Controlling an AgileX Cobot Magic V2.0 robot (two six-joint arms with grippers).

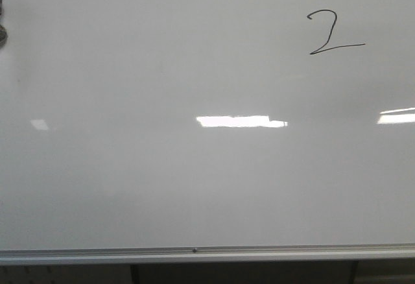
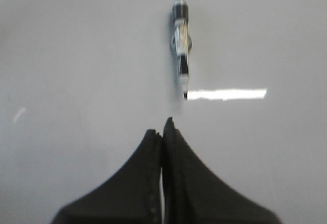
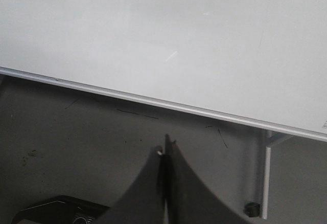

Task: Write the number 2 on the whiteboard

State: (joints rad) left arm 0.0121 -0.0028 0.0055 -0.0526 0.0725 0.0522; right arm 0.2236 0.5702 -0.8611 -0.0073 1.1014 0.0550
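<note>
Glossy white-grey surface is filling nearly the whole front view: the whiteboard (image 1: 162,187), closed below by a thin silver rim. The number 2 (image 1: 334,32) is being shown high on the right part of the board — a thin black digit with a hooked top and a long flat base stroke, and wide bare board is lying to its left and below it. By this, the writing is being judged as already done.

In the left wrist view the left gripper (image 2: 163,127) is being seen with its two dark fingers pressed together and nothing between them. Just beyond its tips a marker (image 2: 181,45) is lying against the board surface, its long axis running straight away from the gripper, the dark tip end toward the fingers; it is apart from them, not touched. If the marker is to be taken, the left arm is being judged the nearer one, and a spreading of the fingers would be needed first.

The right gripper (image 3: 164,150) is also being seen pressed together and empty. It is being held below the board's rim, over a dark floor with a white stand leg (image 3: 266,180) to one side — well apart from the digit.
</note>
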